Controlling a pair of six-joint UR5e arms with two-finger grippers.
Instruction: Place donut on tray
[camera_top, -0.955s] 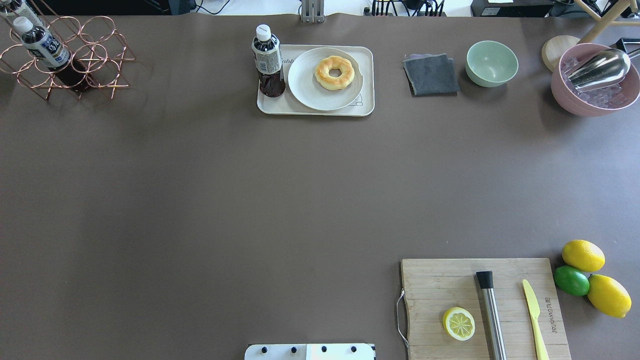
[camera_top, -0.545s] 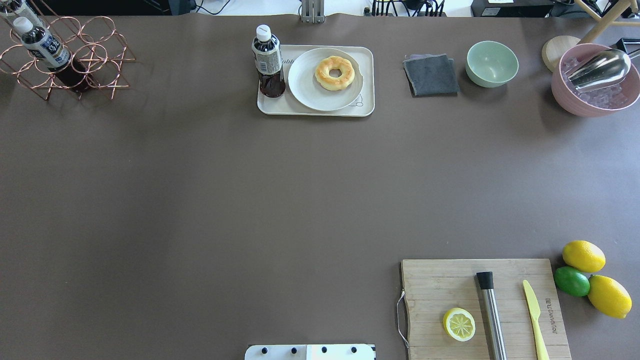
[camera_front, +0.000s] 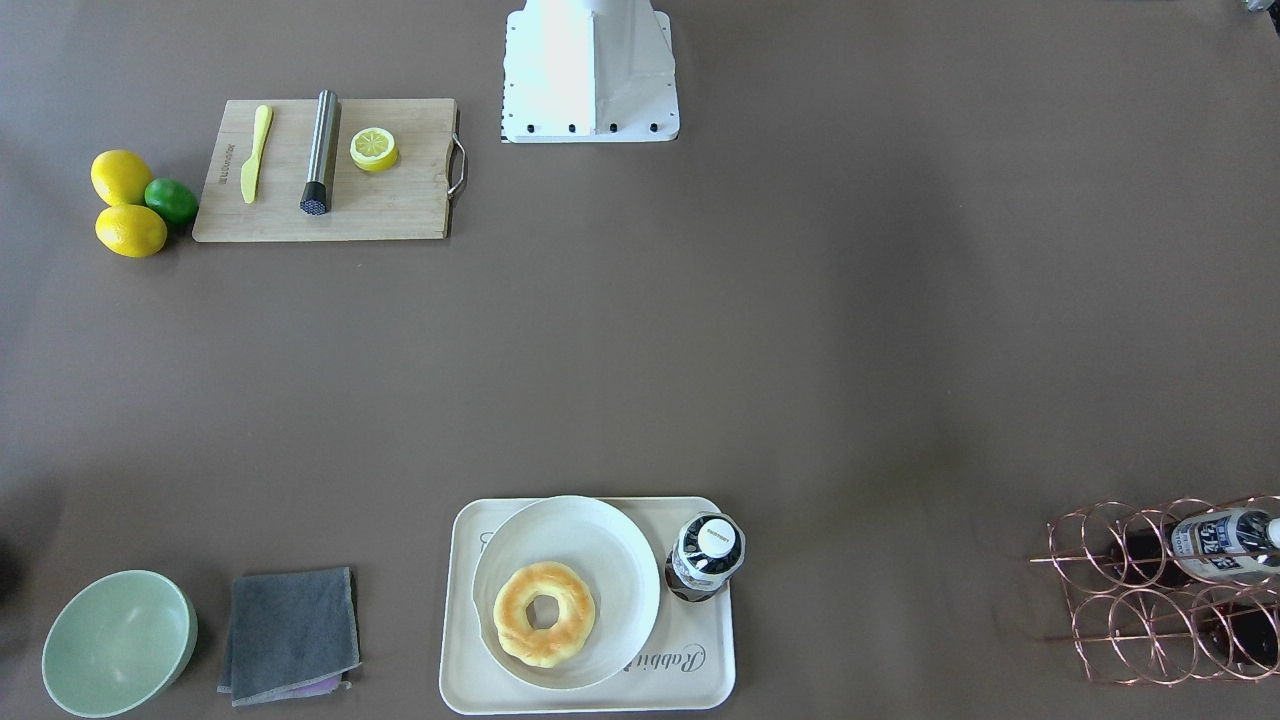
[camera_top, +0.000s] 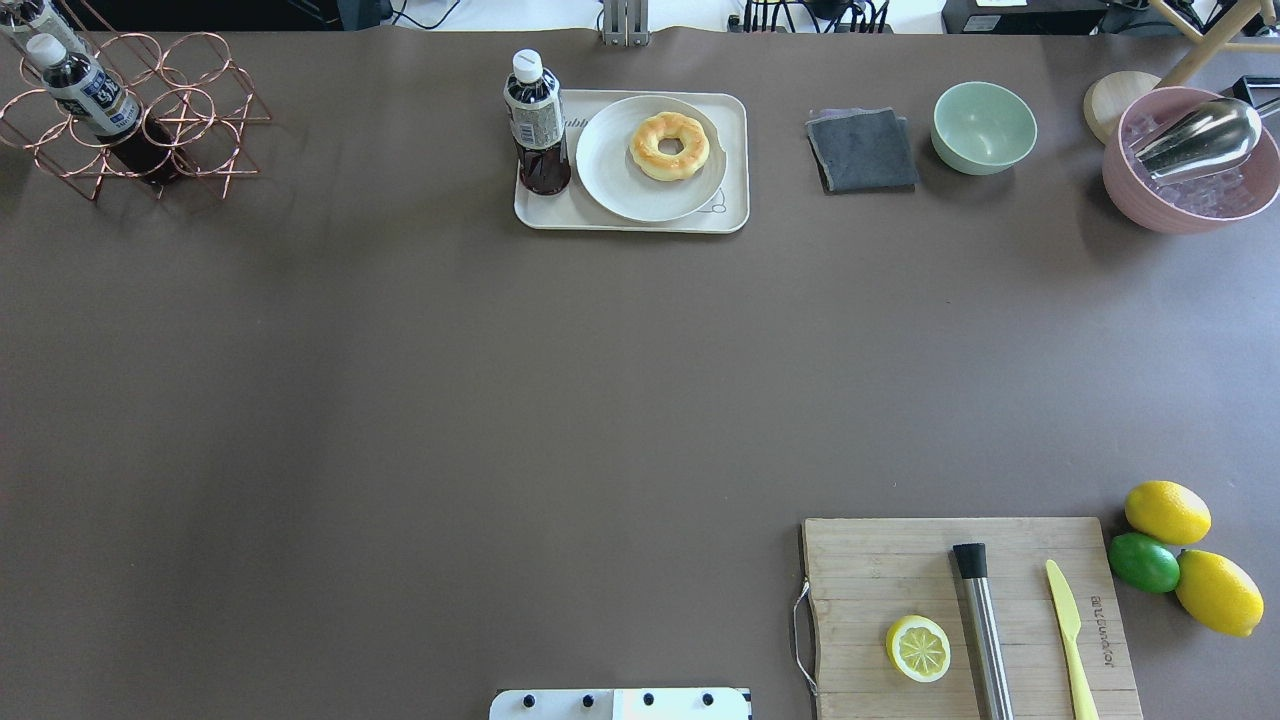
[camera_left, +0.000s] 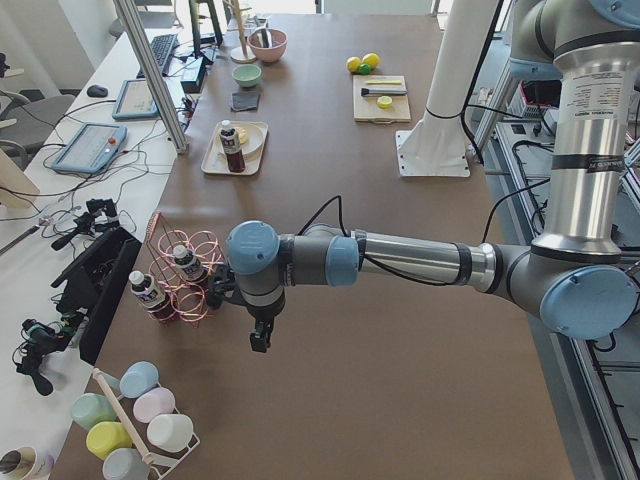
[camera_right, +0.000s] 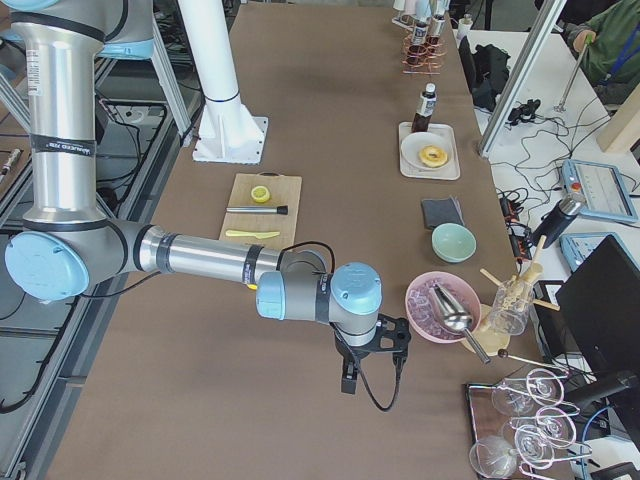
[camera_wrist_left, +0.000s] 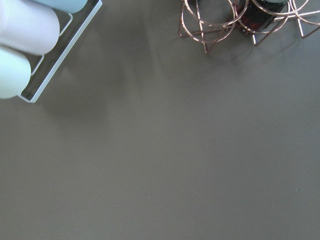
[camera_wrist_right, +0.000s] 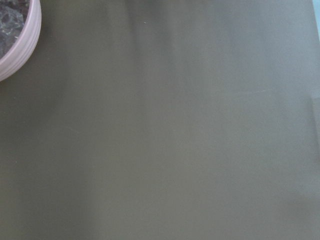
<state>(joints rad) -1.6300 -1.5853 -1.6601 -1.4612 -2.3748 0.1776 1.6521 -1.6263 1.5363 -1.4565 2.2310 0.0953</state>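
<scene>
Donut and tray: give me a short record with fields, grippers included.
donut: lying on the plate
plate: on the tray
bottle: upright on the tray, beside the plate
left gripper: by the wire rack, state unclear
right gripper: by the pink bowl, state unclear

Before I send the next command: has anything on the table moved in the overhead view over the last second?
Nothing visibly changed. The donut lies on the white plate, which sits on the tray, and the bottle stands upright on the tray beside the plate, all as before.
</scene>
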